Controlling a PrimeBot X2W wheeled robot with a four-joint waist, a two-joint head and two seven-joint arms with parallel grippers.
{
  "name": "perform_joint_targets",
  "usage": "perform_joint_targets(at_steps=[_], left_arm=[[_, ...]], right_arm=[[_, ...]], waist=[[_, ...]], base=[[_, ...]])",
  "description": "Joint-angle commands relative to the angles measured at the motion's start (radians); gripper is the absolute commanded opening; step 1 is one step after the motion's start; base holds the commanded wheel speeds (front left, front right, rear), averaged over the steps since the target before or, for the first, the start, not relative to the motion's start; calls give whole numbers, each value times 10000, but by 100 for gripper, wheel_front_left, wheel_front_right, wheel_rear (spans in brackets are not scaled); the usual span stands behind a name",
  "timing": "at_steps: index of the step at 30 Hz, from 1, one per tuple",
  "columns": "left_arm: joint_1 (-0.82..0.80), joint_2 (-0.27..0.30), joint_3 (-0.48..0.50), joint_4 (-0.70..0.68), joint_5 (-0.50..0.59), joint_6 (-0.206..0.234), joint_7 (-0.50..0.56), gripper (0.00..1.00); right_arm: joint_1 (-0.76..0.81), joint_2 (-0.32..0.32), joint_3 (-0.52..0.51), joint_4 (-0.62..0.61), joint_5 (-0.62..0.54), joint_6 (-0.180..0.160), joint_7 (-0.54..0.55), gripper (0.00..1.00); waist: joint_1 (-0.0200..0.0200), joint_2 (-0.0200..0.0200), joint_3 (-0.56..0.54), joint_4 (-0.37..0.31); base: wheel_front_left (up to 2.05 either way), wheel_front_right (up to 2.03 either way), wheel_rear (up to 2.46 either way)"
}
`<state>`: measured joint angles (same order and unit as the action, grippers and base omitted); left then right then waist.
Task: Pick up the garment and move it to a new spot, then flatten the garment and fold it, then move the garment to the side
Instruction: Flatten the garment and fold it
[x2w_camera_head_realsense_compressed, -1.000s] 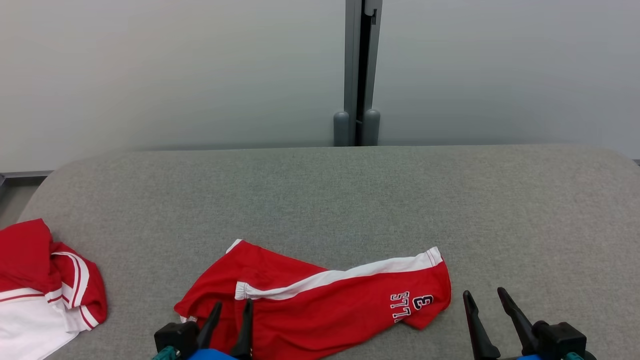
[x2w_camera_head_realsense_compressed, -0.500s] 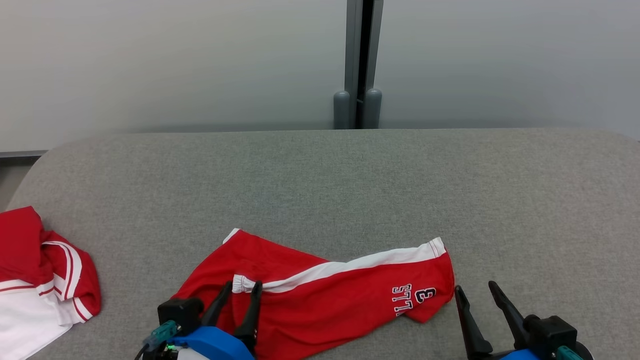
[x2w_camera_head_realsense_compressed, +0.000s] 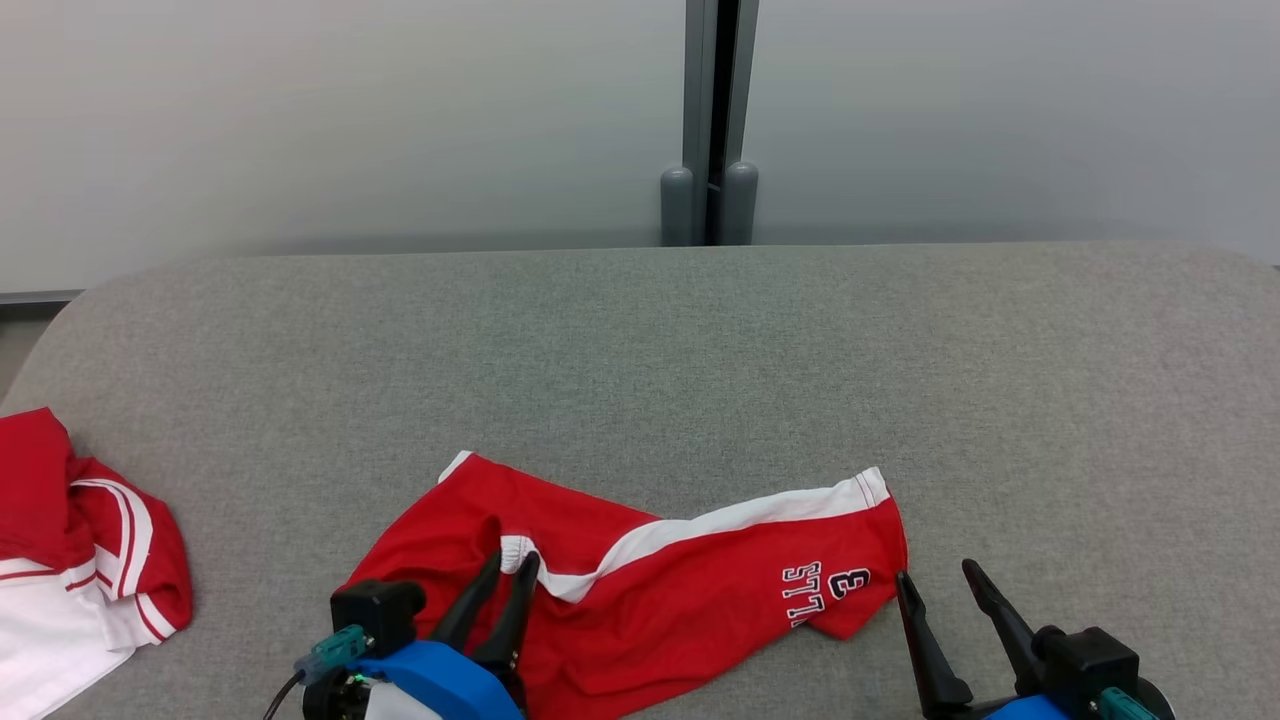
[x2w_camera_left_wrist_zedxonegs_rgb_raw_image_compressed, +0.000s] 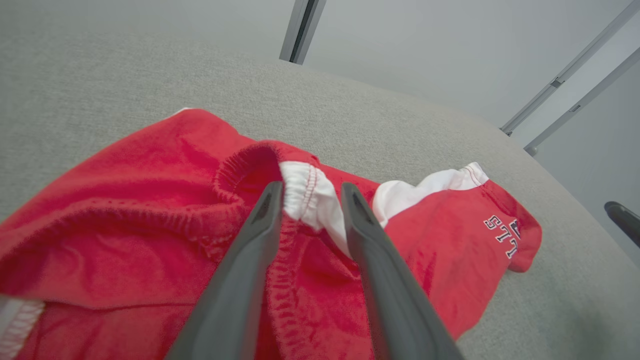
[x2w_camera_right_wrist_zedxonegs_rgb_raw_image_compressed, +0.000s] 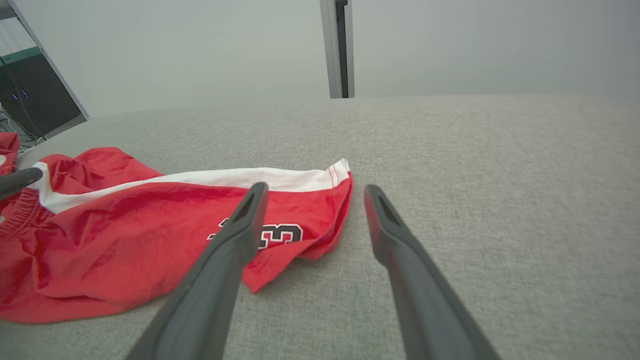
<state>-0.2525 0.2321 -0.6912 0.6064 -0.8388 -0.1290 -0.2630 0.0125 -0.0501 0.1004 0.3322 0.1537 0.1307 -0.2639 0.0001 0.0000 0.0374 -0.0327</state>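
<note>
The red shorts (x2w_camera_head_realsense_compressed: 650, 590) read "LLS" and "3" near one hem. The left gripper (x2w_camera_head_realsense_compressed: 512, 556) straddles their white waistband (x2w_camera_left_wrist_zedxonegs_rgb_raw_image_compressed: 305, 192), grip unclear; the right gripper (x2w_camera_head_realsense_compressed: 934, 572) stands open beside them

The left gripper (x2w_camera_head_realsense_compressed: 511, 560) has slid forward over the red shorts (x2w_camera_head_realsense_compressed: 690, 600), from just short of the white end of the waistband (x2w_camera_head_realsense_compressed: 514, 546) up to it. Its fingers have drawn closer together, with that end now between them. The waistband end has been nudged toward the shorts' numbered leg and humped up, kinking the white side stripe (x2w_camera_head_realsense_compressed: 740, 517), and the right gripper (x2w_camera_head_realsense_compressed: 935, 572) has edged in until one fingertip lies just beside the shorts' hem.
</note>
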Motion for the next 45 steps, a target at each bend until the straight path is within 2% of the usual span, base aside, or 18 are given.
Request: perform_joint_targets(at_steps=[1, 2, 13, 20, 24, 27, 28, 32, 35, 41, 42, 43, 44, 45], left_arm=[[-200, 97, -125, -102, -166, -29, -25, 10], [-199, 114, -204, -132, -262, -29, -25, 0], [-418, 320, -541, -234, -336, -30, -25, 0], [-120, 142, -62, -923, 195, -30, -24, 0], [108, 95, -250, -1330, 418, -30, -24, 0], [202, 113, -509, -1537, 442, -30, -25, 0], [202, 113, -509, -1537, 442, -30, -25, 0], [194, 118, -671, -1634, 347, -30, -25, 0], [96, 127, -790, -1675, 308, -30, -25, 0], [-73, 130, -851, -1708, 290, -30, -25, 0], [-112, 137, -874, -1688, 299, -30, -25, 0], [-162, 142, -876, -1679, 289, -30, -25, 0], [-209, 149, -877, -1678, 280, -30, -25, 0], [-249, 160, -876, -1678, 282, -30, -25, 0]], right_arm=[[-94, -11, 14, -1, 49, 1, -6, 100], [-99, -11, 17, 7, 62, 1, -6, 100], [-376, -11, 6, 56, 133, 1, -6, 100], [-1070, -17, -441, 353, 212, 1, -6, 100], [-1875, -24, -812, 1480, 50, 1, -8, 100], [-2523, -16, -1206, 2778, -260, 1, -6, 100], [-2523, -16, -1206, 2778, -260, 1, -6, 100], [-3415, -22, -1814, 4320, -742, 1, 21, 100], [-3865, -24, -2208, 5184, -933, 1, 15, 100], [-4390, -19, -2887, 6164, -1525, 1, -8, 100], [-4472, -13, -2894, 6245, -1482, 1, 1, 92], [-4510, -13, -2862, 6250, -1440, 1, 9, 50], [-4483, -13, -2821, 6227, -1387, 1, 7, 20], [-4476, -14, -2783, 6139, -1266, 1, 4, 0]], waist=[[-1, 0, 15, 7], [-1, 0, 25, 12], [-1, 0, 172, 104], [-1, 0, 278, 583], [-1, 0, 439, 1057], [-1, 0, 545, 1412], [-1, 0, 545, 1412], [-1, 0, 665, 1738], [-1, 0, 753, 1866], [-1, 0, 934, 1909], [-1, 0, 960, 1911], [-1, 0, 987, 1904], [-1, 0, 1015, 1891], [-1, 0, 1039, 1874]], base=[[0, 0, 0], [0, 0, 0], [0, 0, 0], [0, 0, 0], [0, 0, 0], [0, 0, 0], [0, 0, 0], [0, 0, 0], [0, 0, 0], [0, 0, 0], [0, 0, 0], [0, 0, 0], [0, 0, 0], [0, 0, 0]])
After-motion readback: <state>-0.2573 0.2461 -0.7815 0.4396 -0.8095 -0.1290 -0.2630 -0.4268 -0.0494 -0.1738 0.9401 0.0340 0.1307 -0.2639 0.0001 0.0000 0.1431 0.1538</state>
